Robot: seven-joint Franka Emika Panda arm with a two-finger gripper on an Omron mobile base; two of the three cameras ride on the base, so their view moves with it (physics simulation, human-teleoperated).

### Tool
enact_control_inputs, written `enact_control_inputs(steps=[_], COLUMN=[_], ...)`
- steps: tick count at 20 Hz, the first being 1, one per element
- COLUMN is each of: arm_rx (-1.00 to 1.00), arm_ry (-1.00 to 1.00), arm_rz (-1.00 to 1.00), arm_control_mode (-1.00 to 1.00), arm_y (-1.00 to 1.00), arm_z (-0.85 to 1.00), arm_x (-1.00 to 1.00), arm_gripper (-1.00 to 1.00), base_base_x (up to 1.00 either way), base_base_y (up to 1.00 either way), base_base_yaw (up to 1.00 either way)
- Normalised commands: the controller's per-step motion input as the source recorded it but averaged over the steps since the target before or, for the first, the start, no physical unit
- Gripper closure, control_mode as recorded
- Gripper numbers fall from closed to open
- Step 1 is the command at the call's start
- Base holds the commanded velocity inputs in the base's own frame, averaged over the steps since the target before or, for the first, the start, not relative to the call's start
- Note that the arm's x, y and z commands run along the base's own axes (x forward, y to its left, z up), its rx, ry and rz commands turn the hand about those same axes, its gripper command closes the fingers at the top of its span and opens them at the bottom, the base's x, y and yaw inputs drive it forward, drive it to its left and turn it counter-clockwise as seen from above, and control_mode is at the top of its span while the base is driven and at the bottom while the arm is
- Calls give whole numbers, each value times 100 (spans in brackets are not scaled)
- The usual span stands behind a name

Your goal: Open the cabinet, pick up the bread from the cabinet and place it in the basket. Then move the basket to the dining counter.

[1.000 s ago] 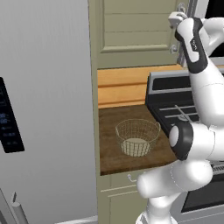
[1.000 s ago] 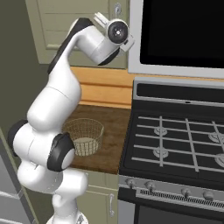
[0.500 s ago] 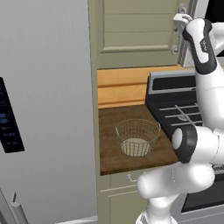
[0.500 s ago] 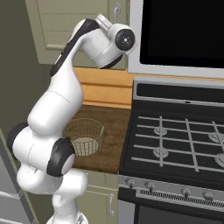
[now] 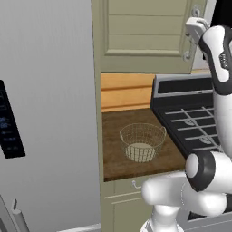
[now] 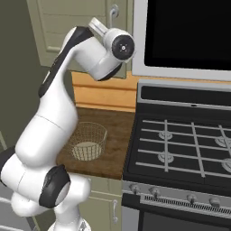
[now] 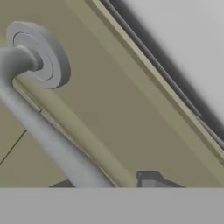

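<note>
Hand (image 5: 194, 31) at cabinet handle (image 7: 39, 127)

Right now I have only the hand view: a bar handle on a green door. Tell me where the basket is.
Observer: The basket stands on the short dark wood worktop, below the cabinet whose handle you see.
Operator: Report what is inside it.
Observer: Through the wire I make out its pale base and nothing else.
Operator: Name what flanks that worktop.
Observer: A grey fridge on its left and a black stove on its right.
</note>
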Motion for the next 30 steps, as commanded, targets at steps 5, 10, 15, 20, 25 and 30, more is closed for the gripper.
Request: enact_control_inputs(steps=[5, 10, 15, 20, 25, 30], arm_rx=[0, 0, -2, -7, -12, -13], arm_ry=[0, 0, 0, 6, 16, 20], arm_rz=[0, 0, 0, 0, 0, 0], arm_control_mode=[-100, -100, -100, -100, -100, -100], arm_y=[1, 0, 2, 2, 0, -9], arm_z=[17, 14, 7, 0, 0, 4], arm_x=[-100, -100, -100, -100, -100, -76], arm_gripper=[100, 100, 100, 100, 100, -100], base_base_x=[0, 0, 0, 0, 0, 0], base_base_y=[0, 0, 0, 0, 0, 0], base_base_yaw=[0, 0, 0, 0, 0, 0])
